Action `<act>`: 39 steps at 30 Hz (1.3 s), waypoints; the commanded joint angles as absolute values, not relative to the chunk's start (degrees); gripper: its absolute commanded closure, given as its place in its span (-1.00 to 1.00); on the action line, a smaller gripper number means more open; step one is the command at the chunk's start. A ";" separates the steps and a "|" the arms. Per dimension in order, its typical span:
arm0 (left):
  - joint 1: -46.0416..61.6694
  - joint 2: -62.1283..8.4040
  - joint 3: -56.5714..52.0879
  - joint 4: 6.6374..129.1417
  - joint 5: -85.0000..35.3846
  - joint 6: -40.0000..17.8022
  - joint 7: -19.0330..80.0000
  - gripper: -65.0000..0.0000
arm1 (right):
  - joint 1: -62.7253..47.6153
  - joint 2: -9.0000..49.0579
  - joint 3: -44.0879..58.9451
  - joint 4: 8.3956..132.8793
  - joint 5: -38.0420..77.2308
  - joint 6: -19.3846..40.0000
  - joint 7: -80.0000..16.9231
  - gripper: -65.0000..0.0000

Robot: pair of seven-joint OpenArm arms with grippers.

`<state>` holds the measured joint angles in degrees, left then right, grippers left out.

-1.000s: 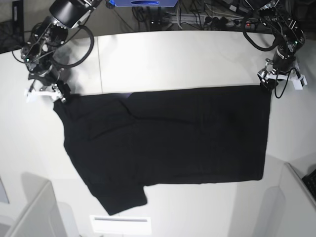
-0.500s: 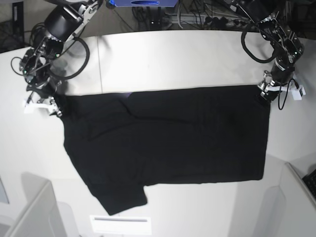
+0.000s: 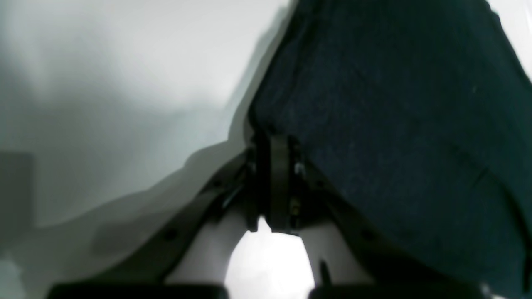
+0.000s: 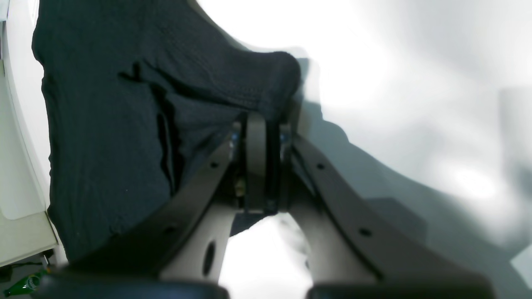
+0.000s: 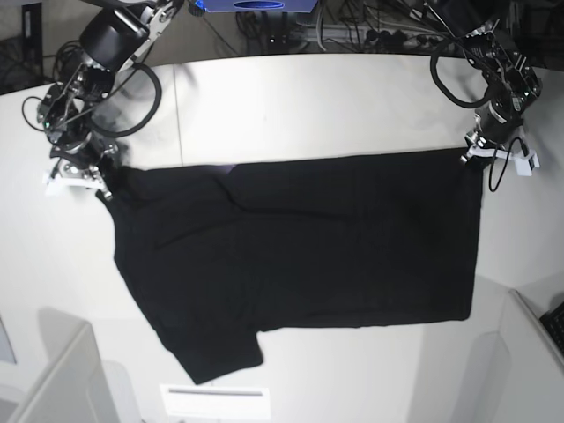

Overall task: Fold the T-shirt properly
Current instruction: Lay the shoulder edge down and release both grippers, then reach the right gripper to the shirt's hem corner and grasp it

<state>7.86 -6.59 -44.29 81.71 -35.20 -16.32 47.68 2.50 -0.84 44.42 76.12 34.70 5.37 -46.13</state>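
The black T-shirt point(image 5: 300, 247) lies spread flat on the white table point(image 5: 308, 106), plain face up, one sleeve at the lower left. My left gripper point(image 5: 470, 159) is shut on the shirt's upper right corner; in the left wrist view the gripper point(image 3: 276, 141) has its jaws closed on the dark cloth point(image 3: 395, 124). My right gripper point(image 5: 104, 187) is shut on the upper left corner; in the right wrist view the gripper point(image 4: 255, 120) pinches a bunched fold of cloth point(image 4: 166, 83). The print and label are hidden.
A white paper strip point(image 5: 214, 398) lies at the front edge below the sleeve. Grey panels stand at the front left point(image 5: 62, 379) and front right point(image 5: 520, 361) corners. Cables and a blue box point(image 5: 256, 5) sit behind the table.
Both grippers have just closed on the shirt's corners. The right gripper drifted outward and down, then back up a little. The left gripper dipped, then lifted slightly. The shirt's top edge is taut.
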 commanded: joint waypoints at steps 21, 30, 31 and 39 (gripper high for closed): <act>24.57 -11.38 -41.01 94.64 -35.38 -15.87 48.31 1.00 | -13.49 -1.19 44.18 99.30 33.54 4.53 -54.20 1.00; 30.81 -11.38 -41.19 96.31 -35.38 -15.96 48.31 1.00 | -22.73 -0.92 44.53 103.69 41.89 4.53 -54.99 1.00; 31.34 -11.38 -41.19 96.75 -35.38 -15.96 48.31 1.00 | -23.43 -1.01 44.53 103.78 42.59 4.53 -54.99 1.00; 32.75 -11.21 -41.19 96.92 -35.03 -15.96 48.31 1.00 | -24.75 -1.01 44.62 103.69 42.68 4.53 -54.55 1.00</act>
